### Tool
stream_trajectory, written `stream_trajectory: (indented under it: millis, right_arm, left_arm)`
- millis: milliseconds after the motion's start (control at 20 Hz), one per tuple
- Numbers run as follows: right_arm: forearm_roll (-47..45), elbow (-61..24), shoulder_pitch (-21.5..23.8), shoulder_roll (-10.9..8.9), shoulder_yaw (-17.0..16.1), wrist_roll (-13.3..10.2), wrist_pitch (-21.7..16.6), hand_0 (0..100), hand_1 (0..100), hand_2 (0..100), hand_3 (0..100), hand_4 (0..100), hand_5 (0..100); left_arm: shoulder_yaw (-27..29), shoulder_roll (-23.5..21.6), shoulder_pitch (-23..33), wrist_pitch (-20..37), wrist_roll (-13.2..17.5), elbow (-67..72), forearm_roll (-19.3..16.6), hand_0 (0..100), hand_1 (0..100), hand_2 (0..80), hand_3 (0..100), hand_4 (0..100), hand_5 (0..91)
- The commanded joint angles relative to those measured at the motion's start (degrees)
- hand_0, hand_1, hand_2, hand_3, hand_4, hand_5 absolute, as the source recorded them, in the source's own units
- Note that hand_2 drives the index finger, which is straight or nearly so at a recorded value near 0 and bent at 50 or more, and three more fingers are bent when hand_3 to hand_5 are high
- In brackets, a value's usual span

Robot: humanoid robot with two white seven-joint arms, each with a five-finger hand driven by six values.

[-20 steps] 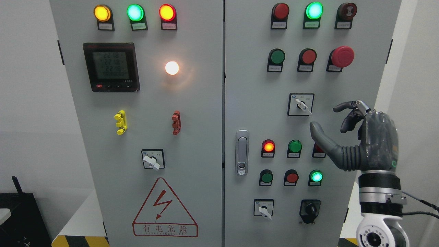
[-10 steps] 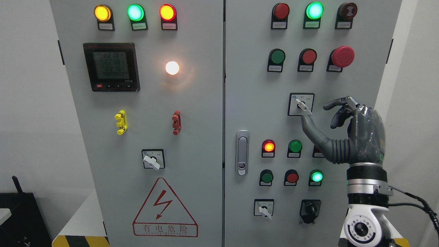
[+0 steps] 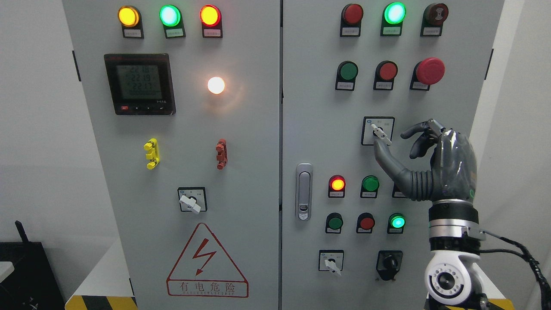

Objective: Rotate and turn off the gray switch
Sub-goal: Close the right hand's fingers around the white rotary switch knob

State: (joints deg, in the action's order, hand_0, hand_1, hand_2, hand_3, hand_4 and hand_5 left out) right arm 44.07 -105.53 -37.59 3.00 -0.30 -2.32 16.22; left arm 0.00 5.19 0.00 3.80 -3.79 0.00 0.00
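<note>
Head view shows a gray cabinet (image 3: 241, 142) with a meter (image 3: 139, 84) and lit lamps on its left door, while the gray switch (image 3: 380, 132) sits mid-right on the right door, its lever slanting down to the right. Just beside it, the right hand (image 3: 424, 161) is open and holds nothing, thumb tip at the lever's lower end, curled fingers (image 3: 415, 131) to its right; this looks like the reach, so next comes pinching and twisting the lever. White walls flank the cabinet; no table shows.
</note>
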Motion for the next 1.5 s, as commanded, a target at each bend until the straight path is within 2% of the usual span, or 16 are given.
stream_trajectory:
  millis: [0, 1450]
  right_arm:
    - [0.05, 0.85, -0.21, 0.52, -0.67, -0.05, 0.04, 0, 49, 58, 90, 87, 100]
    - [0.76, 3.22, -1.61, 0.34, -0.23, 0.04, 0.30, 4, 50, 61, 92, 88, 100]
  left_arm:
    - [0.44, -0.01, -0.53, -0.02, 0.01, -1.49, 1.14, 12, 39, 0.0, 0, 0, 0.0]
    - [0.44, -0.01, -0.53, -0.02, 0.01, -1.49, 1.14, 12, 39, 0.0, 0, 0, 0.0]
